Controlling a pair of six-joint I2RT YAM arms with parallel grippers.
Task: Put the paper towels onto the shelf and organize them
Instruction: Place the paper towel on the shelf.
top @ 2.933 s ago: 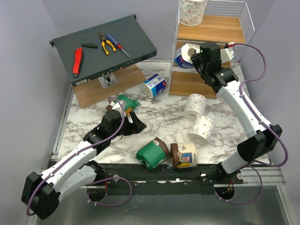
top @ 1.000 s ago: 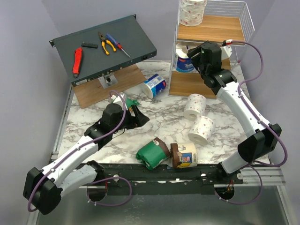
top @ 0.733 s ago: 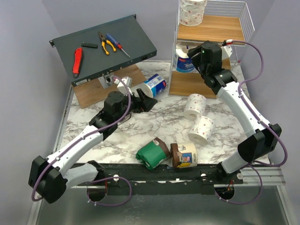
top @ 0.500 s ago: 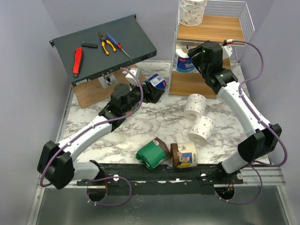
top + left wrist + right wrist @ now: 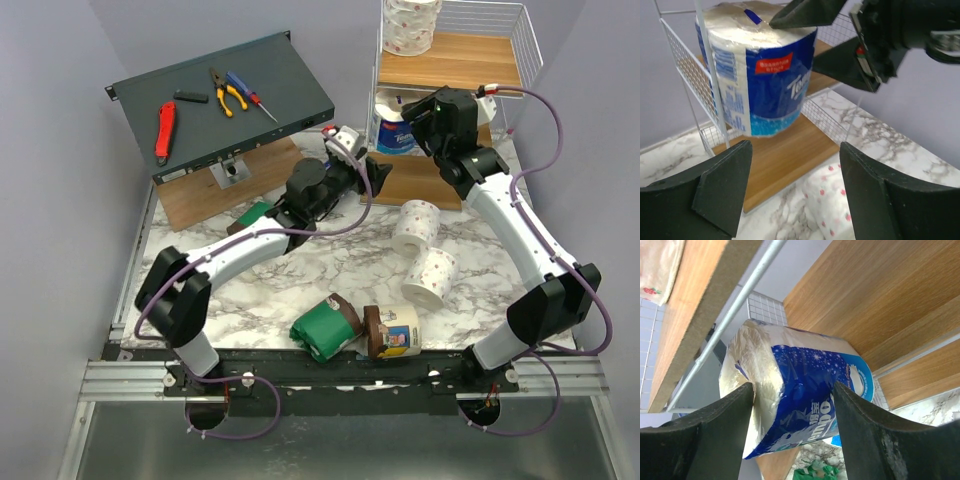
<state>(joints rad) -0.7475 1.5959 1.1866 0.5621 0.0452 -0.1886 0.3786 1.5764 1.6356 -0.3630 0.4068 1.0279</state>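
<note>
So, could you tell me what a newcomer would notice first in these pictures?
The right gripper clamps a blue-and-white roll inside the wire shelf, back right. The left gripper, open and empty, hovers just left of it. Loose rolls lie on the marble table; hand tools sit on a dark slanted panel, back left.

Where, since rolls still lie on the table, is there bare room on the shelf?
The top board is bare right of the speckled roll in its back-left corner. The bottom board is bare too, with the left gripper open near its left edge. Between them it is crowded: the right gripper holds the blue roll there.
</note>
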